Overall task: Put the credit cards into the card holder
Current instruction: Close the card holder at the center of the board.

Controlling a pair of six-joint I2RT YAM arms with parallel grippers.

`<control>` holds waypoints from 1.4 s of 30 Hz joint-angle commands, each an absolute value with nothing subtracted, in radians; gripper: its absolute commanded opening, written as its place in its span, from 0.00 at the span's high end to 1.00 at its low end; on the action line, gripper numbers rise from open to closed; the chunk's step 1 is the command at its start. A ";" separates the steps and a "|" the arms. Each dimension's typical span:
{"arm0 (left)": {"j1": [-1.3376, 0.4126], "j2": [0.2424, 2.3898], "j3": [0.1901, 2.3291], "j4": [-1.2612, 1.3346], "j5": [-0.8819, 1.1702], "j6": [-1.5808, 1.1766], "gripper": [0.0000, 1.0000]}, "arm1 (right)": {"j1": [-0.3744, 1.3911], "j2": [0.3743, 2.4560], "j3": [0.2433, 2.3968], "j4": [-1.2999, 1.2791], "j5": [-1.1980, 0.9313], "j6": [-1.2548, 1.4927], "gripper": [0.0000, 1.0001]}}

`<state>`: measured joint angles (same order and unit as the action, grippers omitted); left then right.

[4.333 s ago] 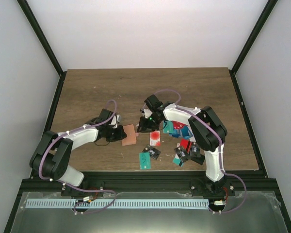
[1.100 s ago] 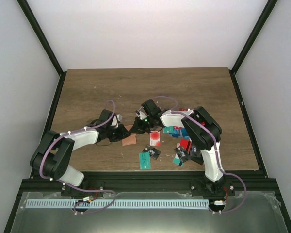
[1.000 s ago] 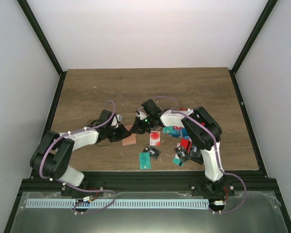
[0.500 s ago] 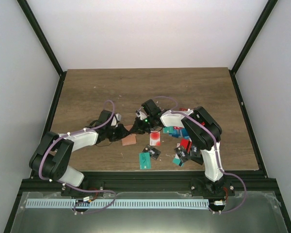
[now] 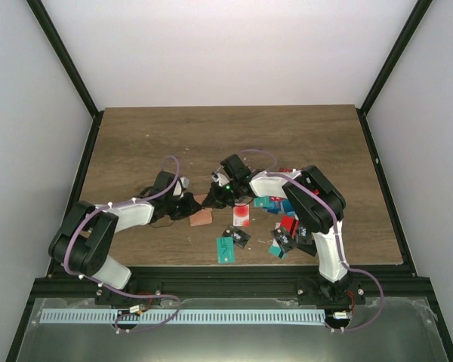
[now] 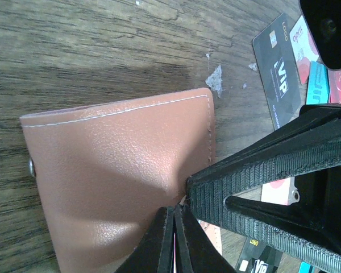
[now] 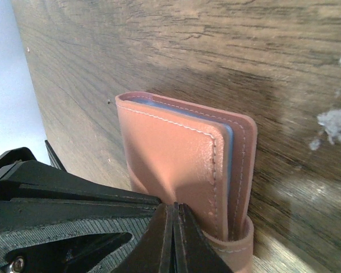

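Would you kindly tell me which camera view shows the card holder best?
The right wrist view: the card holder sits large and sharp, showing its stitched cover, its fold and the bluish pockets at the edge. The left wrist view shows only its plain cover. The top external view shows merely a small brown patch.

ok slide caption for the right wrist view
closed tips of the right end effector on the folded card holder, blue pockets showing at its edge
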<state>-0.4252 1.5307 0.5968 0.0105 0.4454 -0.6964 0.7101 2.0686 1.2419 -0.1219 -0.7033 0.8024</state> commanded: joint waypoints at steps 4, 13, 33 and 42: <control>-0.435 1.560 0.570 0.017 0.445 -0.655 0.96 | 0.727 2.072 1.257 -0.205 -0.698 0.790 0.99; -0.436 1.566 0.587 -0.019 0.419 -0.611 0.96 | 0.698 2.067 1.328 -0.247 -0.699 0.745 0.99; -0.439 1.538 0.675 -0.131 0.386 -0.515 0.96 | 0.684 2.151 1.344 -0.309 -0.646 0.677 0.99; -0.450 1.550 0.745 -0.197 0.361 -0.468 0.96 | 0.684 2.152 1.341 -0.318 -0.644 0.666 0.99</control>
